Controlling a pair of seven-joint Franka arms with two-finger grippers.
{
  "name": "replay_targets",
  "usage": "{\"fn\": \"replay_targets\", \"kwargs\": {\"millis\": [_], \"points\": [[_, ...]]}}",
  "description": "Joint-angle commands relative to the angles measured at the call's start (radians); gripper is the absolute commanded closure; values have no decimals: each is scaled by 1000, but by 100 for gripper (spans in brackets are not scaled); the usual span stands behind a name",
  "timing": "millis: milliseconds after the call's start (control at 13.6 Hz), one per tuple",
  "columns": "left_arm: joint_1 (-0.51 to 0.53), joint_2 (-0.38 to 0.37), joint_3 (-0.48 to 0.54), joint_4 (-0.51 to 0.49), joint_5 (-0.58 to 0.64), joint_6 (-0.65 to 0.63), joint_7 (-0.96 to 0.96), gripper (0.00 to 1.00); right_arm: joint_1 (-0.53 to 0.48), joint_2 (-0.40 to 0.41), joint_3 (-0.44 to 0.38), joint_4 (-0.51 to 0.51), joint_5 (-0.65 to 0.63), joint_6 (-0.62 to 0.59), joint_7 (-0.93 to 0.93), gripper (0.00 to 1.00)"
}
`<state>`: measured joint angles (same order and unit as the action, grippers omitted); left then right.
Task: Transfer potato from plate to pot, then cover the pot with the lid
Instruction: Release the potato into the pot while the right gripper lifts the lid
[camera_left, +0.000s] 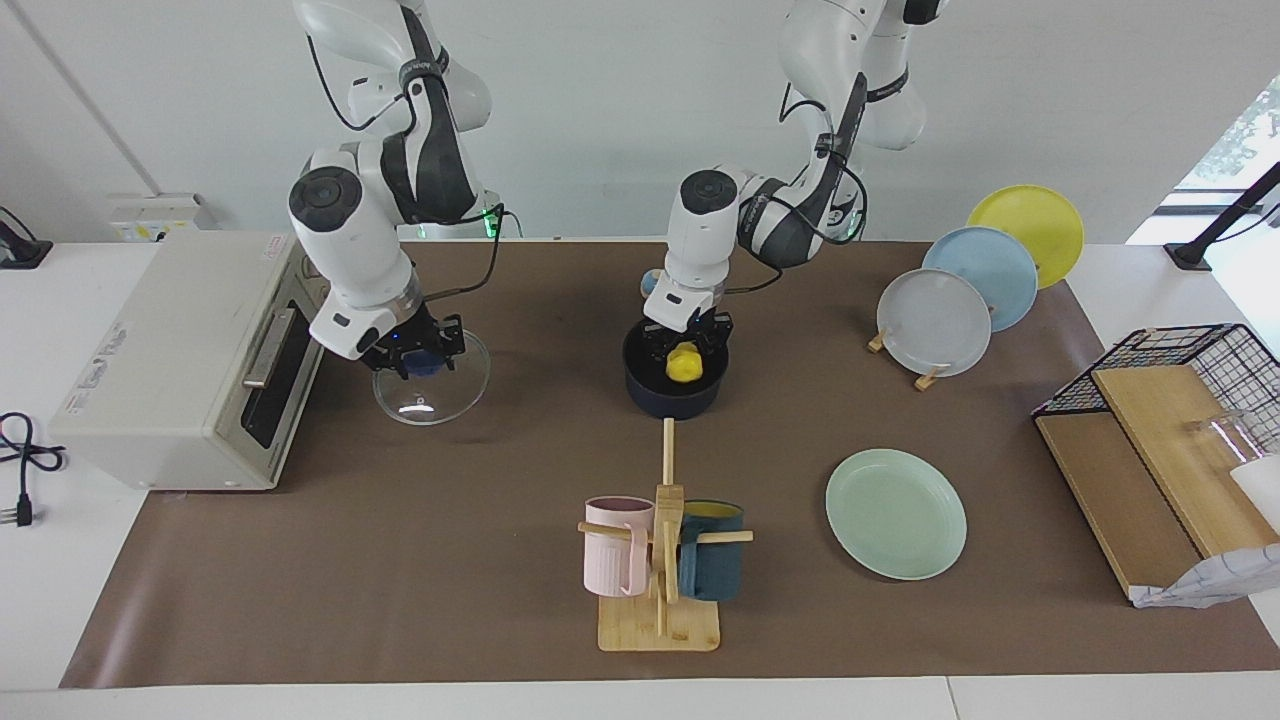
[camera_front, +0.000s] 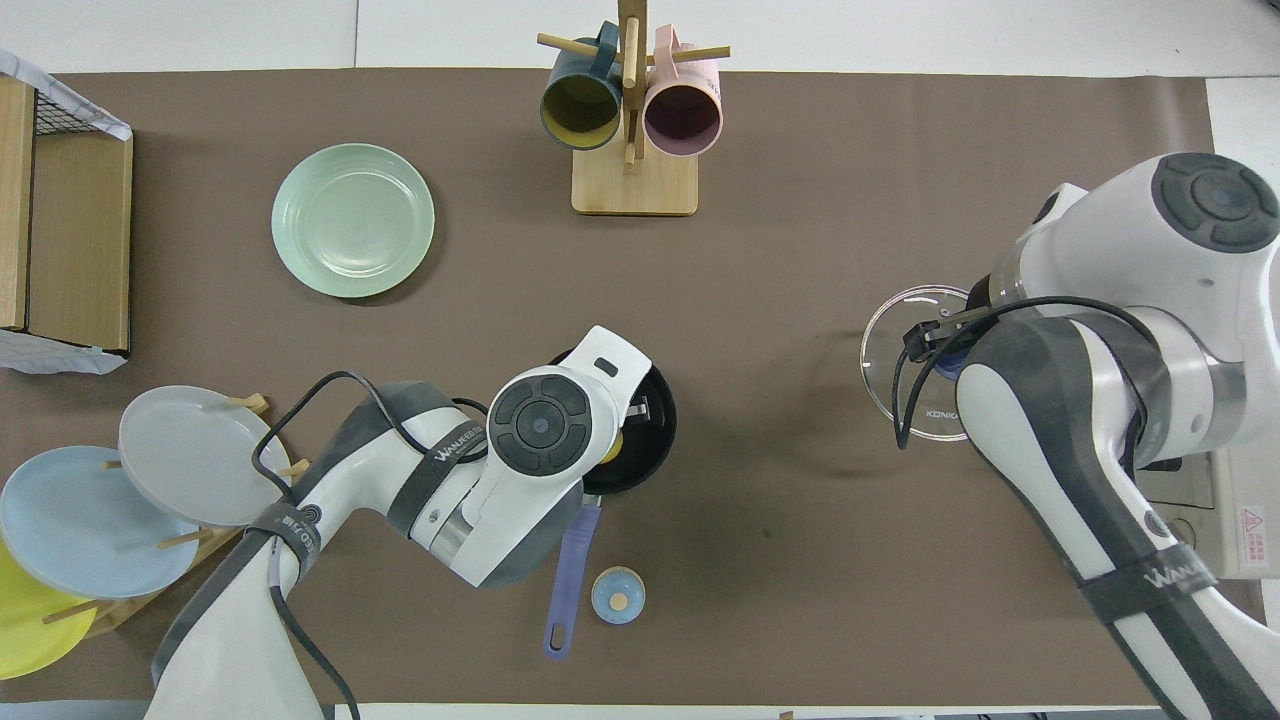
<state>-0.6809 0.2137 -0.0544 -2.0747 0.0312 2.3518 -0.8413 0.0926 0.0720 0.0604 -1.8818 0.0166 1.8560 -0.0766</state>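
Nearest the robots, the left gripper (camera_left: 686, 352) is down in the mouth of the pot (camera_left: 676, 382), fingers clamped on the potato (camera_left: 684, 363), which sits low between the pot's walls but isn't let go. If those fingers open while the potato is off the bottom, it could bounce and roll against the wall; if the arm pulls up skewed, it could nudge the rim and shove the pot along the bench (camera_left: 480, 540). Over toward the right arm's end, the right gripper (camera_left: 414, 362) has its fingers pinched on the blue knob of the lid (camera_left: 428, 380), which hangs tilted above the bench beside the toaster oven (camera_left: 180, 360). A thin hold there: the glass could swing or slip, and crossing early would clip the left arm. Farthest out, the plate (camera_left: 896, 512) lies bare.
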Motion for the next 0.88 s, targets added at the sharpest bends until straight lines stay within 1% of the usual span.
{"fn": "replay_targets", "kwargs": {"millis": [0,147,220,293,366,440,660,806], "points": [[-16,4,16,-15,38,34,-15,100,29,8,12,133,8,-141,39,73],[-16,4,15,-15,38,32,-7,99,59,8,12,141,8,-149,75,97],[-14,4,16,-10,38,26,-2,60,65,8,12,141,8,-156,84,100],[-11,3,16,-5,39,20,-1,2,73,8,12,141,8,-153,99,100],[-6,-7,16,-1,38,6,10,0,76,8,12,139,8,-150,107,100],[-2,-25,21,22,38,-40,25,0,76,8,12,139,9,-147,107,100],[78,-95,16,152,26,-289,123,0,94,8,12,138,11,-138,121,100],[144,-149,16,223,1,-415,213,0,108,8,13,138,11,-135,147,100]]}}
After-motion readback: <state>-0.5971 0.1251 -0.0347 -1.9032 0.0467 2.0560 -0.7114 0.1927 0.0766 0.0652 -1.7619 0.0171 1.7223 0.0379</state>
